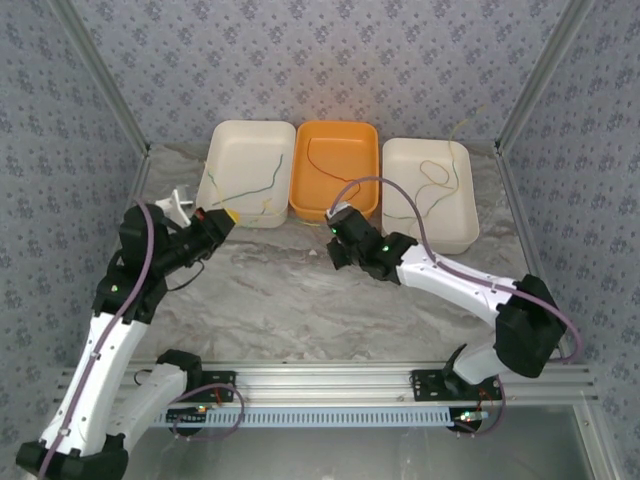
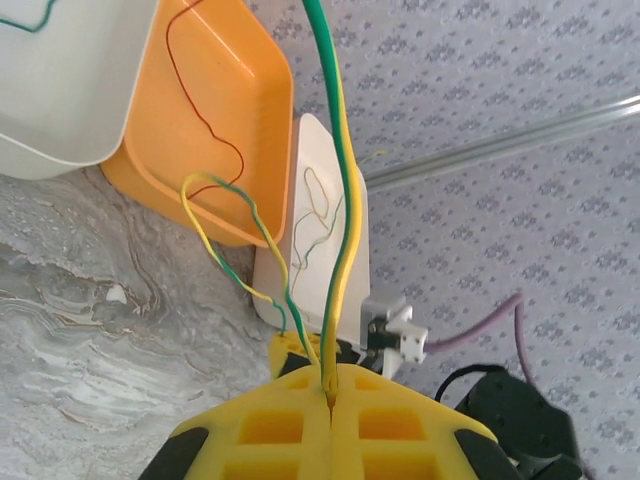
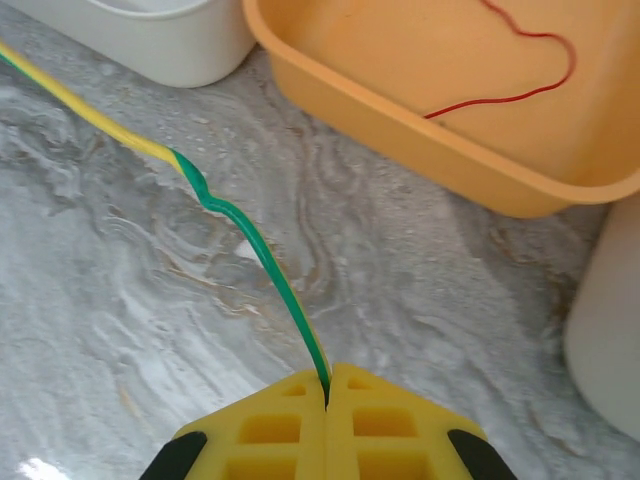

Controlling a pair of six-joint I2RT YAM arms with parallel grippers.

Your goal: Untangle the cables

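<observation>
Marbled surface (image 3: 100, 300): red cable (image 3: 500, 100) alone in orange tray (image 3: 420, 140), seemingly sorted; left tool (image 2: 330, 392), right tool (image 3: 327, 385) both clamped on twisted green-yellow cables (image 2: 343, 150), likely not yet separated

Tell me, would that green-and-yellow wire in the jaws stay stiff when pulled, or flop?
Probably floppy: the green-and-yellow wire loops loosely by the left gripper. Likely very light, being so thin. Apt to twist, judging by the kink near the right gripper.
</observation>
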